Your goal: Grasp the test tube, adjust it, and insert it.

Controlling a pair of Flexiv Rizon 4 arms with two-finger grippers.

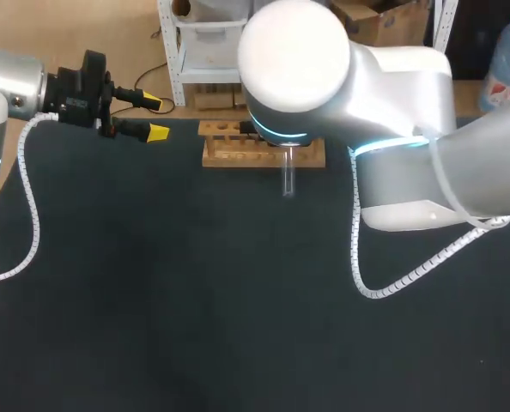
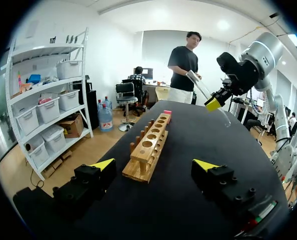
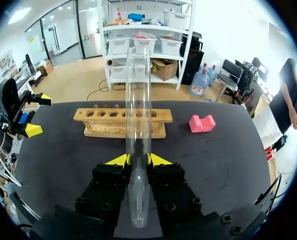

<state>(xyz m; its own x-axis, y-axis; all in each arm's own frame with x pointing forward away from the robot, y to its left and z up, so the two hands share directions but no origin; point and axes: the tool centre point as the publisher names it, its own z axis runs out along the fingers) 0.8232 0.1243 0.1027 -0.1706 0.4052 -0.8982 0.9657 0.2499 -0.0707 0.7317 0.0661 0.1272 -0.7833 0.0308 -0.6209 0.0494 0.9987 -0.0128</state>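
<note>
Adjustment is the step in hand, as I judge it, since the grasp itself looks made. The right tool [image 3: 138,160] is clenched on the test tube [image 3: 138,115], with one yellow tip pressing each side of the glass. The tube lies crosswise to the fingers, its upper end toward the wooden rack [image 3: 122,122] ahead. In the left wrist view it hangs in the air above the dark surface [image 1: 195,300], slanted rather than upright and touching nothing else. The head view places it just in front of the rack, near the middle of its length. The rack's holes appear empty. A pink block [image 3: 201,123] lies on the surface beside one end of the rack, apart from it.

The left tool [image 2: 156,167] is released, its fingers spread with nothing between them. It sits at the far left edge of the surface, facing down the rack's length.

The next move probably calls for turning the tube upright, closed end down, and centring it over one hole before lowering. I cannot tell with certainty which end is the closed one.
</note>
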